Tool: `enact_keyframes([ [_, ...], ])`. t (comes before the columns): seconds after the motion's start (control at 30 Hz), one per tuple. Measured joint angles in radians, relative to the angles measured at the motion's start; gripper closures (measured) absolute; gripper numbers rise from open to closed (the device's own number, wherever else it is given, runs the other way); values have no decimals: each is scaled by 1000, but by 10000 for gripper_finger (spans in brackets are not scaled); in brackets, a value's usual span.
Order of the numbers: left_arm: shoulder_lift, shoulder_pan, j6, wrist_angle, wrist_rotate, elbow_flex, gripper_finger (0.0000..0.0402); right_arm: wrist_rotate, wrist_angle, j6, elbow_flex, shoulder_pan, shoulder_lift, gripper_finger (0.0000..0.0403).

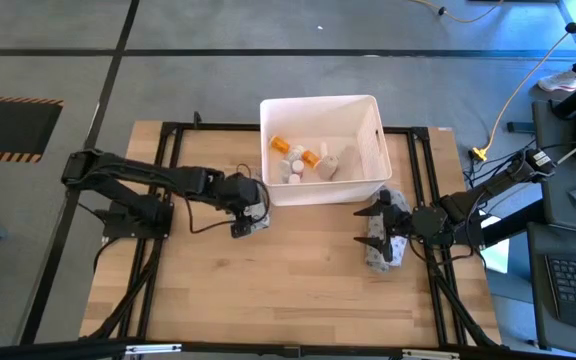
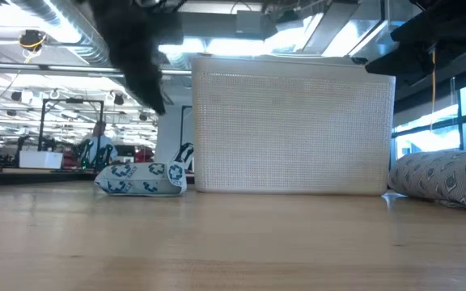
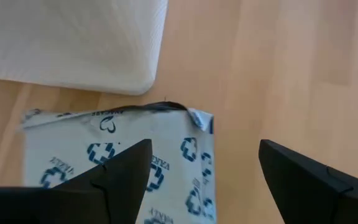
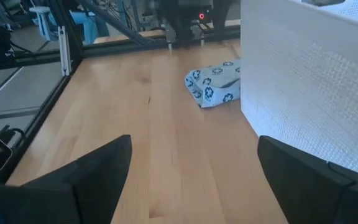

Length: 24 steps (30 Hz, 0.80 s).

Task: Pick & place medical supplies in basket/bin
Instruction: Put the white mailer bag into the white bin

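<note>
The white bin (image 1: 373,135) stands at the table's far middle and holds orange pill bottles (image 1: 281,145) and small white items. A flat white packet printed with blue crosses (image 3: 73,162) lies on the table by the bin's near-left corner, also seen as the packet (image 2: 140,179) in the low view. My left gripper (image 3: 204,149) hovers open above it, one finger over the packet and one over bare wood. My right gripper (image 1: 373,225) is open above a grey patterned pouch (image 1: 388,248) near the bin's near-right corner; the pouch (image 2: 443,179) rests flat on the table.
The bin's wall (image 4: 309,81) stands close beside my right gripper (image 4: 194,143). A black frame (image 1: 433,190) runs along the table's sides. Bare wood (image 1: 288,290) spreads across the table's near half. A person sits in the room beyond the table.
</note>
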Motion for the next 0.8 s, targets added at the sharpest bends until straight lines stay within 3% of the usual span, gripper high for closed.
enact_keyframes([
  [0.33,-14,78,2,362,-23,-281,114,1,81,-58,0,0,0,54],
  [0.63,-15,105,-49,386,-74,-362,114,0,192,-76,0,-1,40,54],
  [0.8,-16,68,-130,385,-75,-375,114,0,264,36,0,-1,139,54],
])
